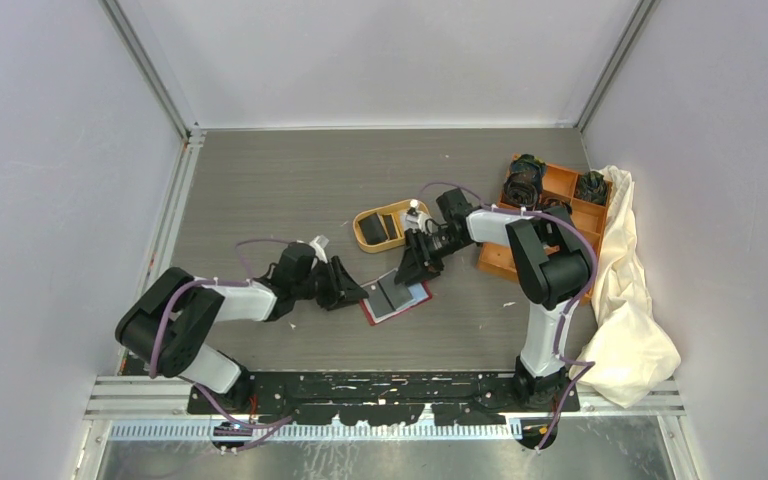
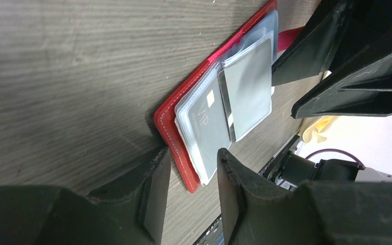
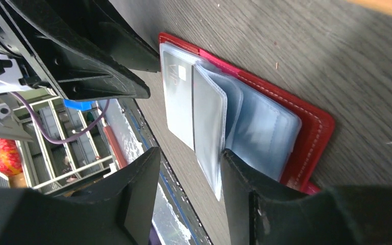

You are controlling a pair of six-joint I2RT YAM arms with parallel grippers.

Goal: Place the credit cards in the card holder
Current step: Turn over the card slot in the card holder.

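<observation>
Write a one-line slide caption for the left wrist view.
Open red card holder on the table, dark cards in its clear sleeves, left gripper partly closed astride its corner.

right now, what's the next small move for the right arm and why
Probably close the right gripper on the raised clear sleeve between its open jaws: the card holder lies open and that leaf stands up from it, so pinching it should spread a pocket for a card.

Arms angled inward, left end effector (image 1: 355, 292) and right end effector (image 1: 415, 272) both parted
</observation>
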